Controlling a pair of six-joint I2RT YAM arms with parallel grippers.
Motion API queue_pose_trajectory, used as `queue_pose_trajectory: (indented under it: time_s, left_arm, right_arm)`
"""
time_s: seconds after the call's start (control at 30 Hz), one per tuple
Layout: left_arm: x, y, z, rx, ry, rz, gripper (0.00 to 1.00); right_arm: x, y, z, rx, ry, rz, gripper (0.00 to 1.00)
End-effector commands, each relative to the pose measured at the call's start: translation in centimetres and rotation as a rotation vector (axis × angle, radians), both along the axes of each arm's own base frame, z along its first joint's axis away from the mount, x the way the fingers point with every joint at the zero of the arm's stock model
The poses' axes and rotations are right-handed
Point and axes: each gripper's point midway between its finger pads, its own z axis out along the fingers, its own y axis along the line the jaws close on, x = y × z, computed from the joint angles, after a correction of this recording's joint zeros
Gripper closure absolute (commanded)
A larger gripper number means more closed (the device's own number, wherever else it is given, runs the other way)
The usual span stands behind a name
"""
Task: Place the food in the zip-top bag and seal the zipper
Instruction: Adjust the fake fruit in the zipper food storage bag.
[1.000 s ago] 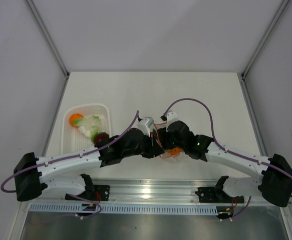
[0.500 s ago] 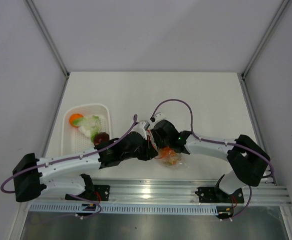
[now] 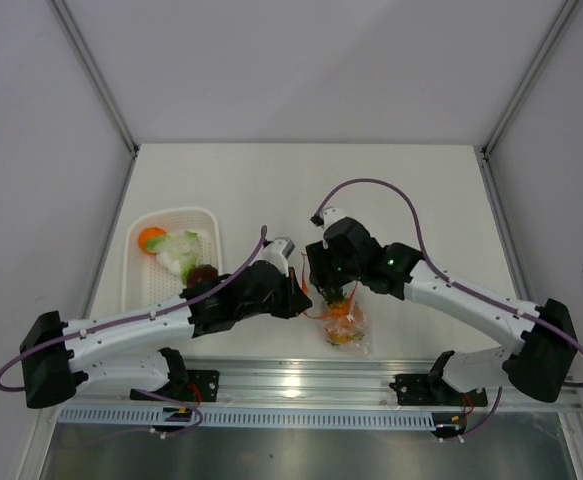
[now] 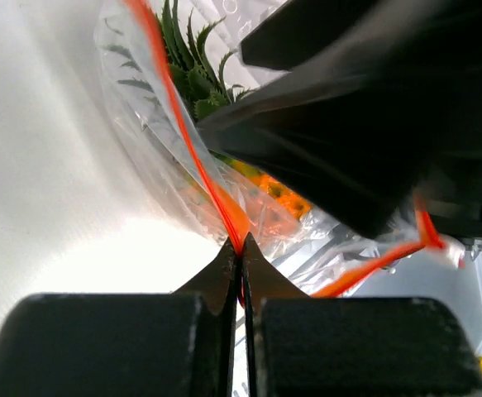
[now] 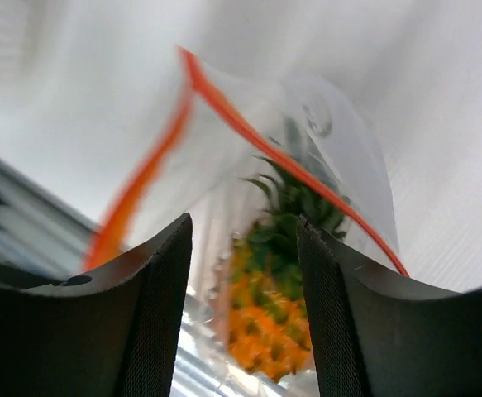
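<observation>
Bagged pineapple (image 5: 269,322) — left pincer (image 4: 239,256) on zipper (image 4: 183,141)

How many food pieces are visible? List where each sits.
4: pineapple inside the bag; orange fruit, leafy vegetable and dark red piece in the basket. Others may be hidden.

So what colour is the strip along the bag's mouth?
Red-orange; the zipper shows best in the right wrist view.

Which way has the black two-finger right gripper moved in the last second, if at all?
Yes: the right gripper shifted mainly upward, slightly toward the white mesh basket.
</observation>
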Motion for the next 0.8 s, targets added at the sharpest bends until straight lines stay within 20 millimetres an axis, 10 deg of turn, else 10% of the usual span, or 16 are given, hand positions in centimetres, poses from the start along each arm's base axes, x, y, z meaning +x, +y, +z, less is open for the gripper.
queue_pose_trajectory:
  time_s: [0.0, 0.23, 0.43, 0.77]
  left_arm:
    - [0.8, -0.6, 3.4, -0.059, -0.065, -0.001, 0.99]
    - [0.6, -0.9, 3.9, -0.070, -0.065, -0.025, 0.99]
    - [0.3, -1.0, 3.7, -0.066, -0.057, -0.039, 0.99]
    - [0.4, -1.1, 3.9, -0.066, -0.061, -0.045, 1.00]
  right_arm:
    - [-1.0, 1.0, 6.3, 0.125, -0.006, 0.034, 0.43]
    - [-0.1, -1.1, 12.4, 0.129, -0.058, -0.035, 0.44]
    - [2.5, -6.4, 8.6, -0.059, 0.033, -0.129, 0.44]
    - [1.3, -2.9, 6.4, 0.052, 0.118, 0.042, 0.44]
